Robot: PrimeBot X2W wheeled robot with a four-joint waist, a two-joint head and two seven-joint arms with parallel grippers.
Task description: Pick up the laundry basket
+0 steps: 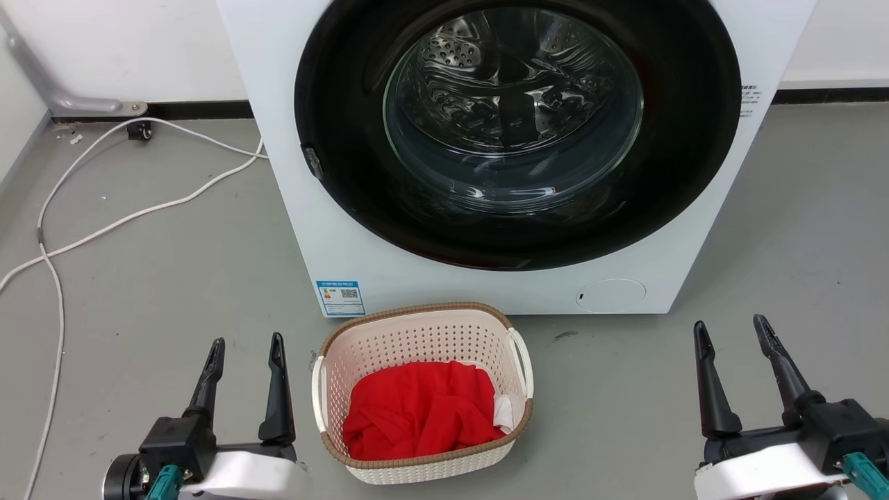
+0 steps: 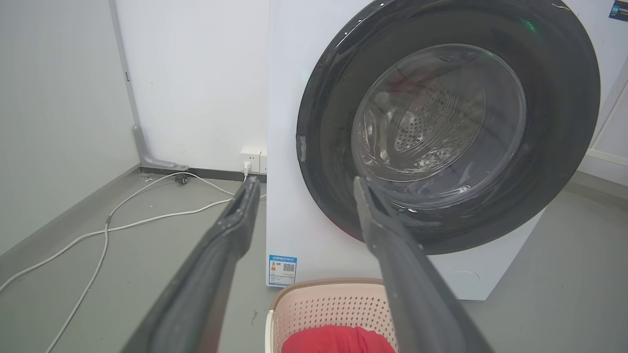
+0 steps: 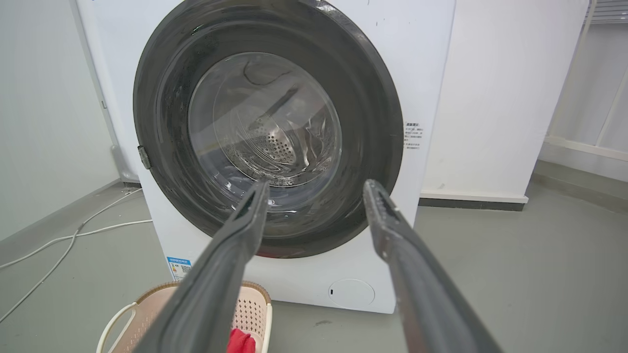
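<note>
Nearest: left end effector (image 1: pixel 248 340) and right end effector (image 1: pixel 728 321), both spread apart, empty. Between them, laundry basket (image 1: pixel 417 340) on floor (image 1: pixel 173 292) before washing machine (image 1: pixel 333 229), red cloth (image 1: pixel 417 410) inside, untouched. Apparently nothing done yet; reaching, gripping, lifting all left.

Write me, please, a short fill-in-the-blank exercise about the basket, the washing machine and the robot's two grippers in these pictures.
1. The laundry basket stands on the floor in ____ of the washing machine.
2. Inside the basket lies a ____ cloth.
3. The basket's woven-look rim is ____ in colour.
4. The left gripper and the right gripper are both ____ and hold nothing.

Missing words: front; red; brown; open.
</note>
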